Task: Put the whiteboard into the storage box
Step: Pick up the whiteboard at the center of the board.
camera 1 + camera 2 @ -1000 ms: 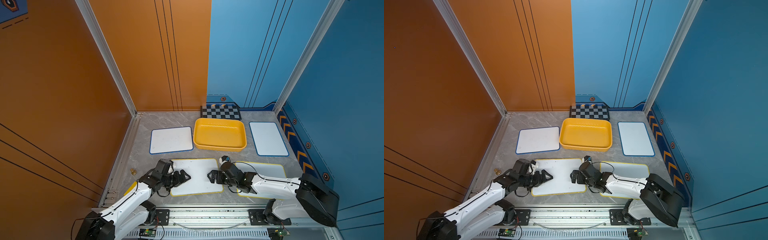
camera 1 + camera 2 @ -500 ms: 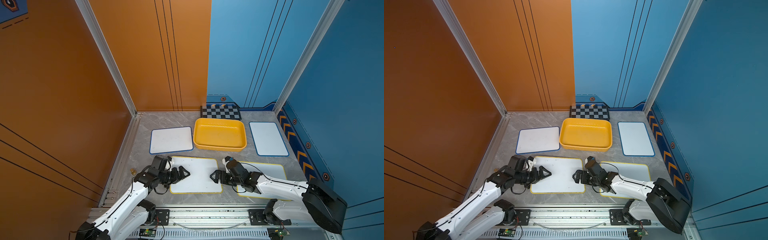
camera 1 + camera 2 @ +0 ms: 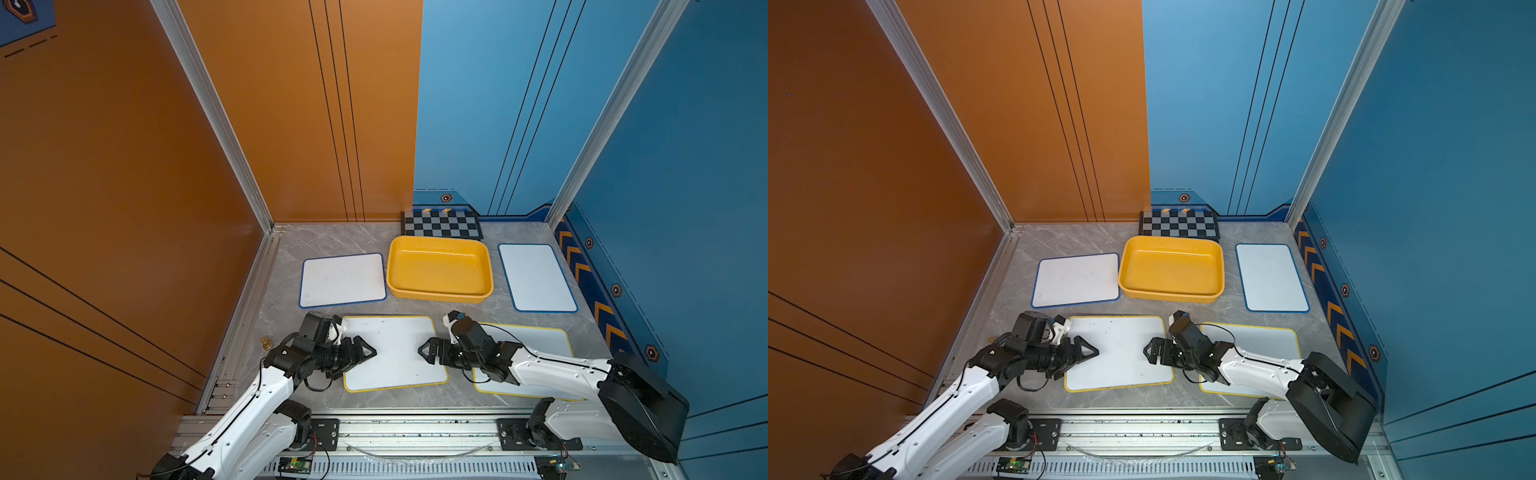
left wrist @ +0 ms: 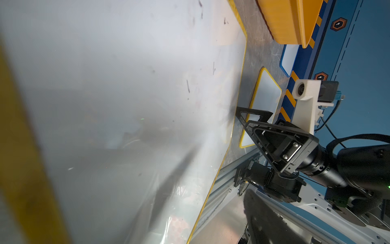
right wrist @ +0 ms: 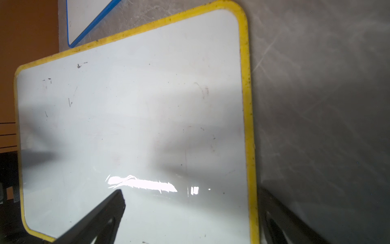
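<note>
Top view: checkerboard (behind storage box)

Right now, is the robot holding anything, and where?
Nothing is clearly held. The right gripper stands open around one edge of the whiteboard between the grippers; the left gripper is at its opposite edge, but it is open and not gripping.

Left wrist view: the whiteboard ahead of the left gripper is blurred and cut by the frame; jaws open. Behind the right gripper, its arm covers part of a second whiteboard. Gold item behind the left gripper: too small to identify.
</note>
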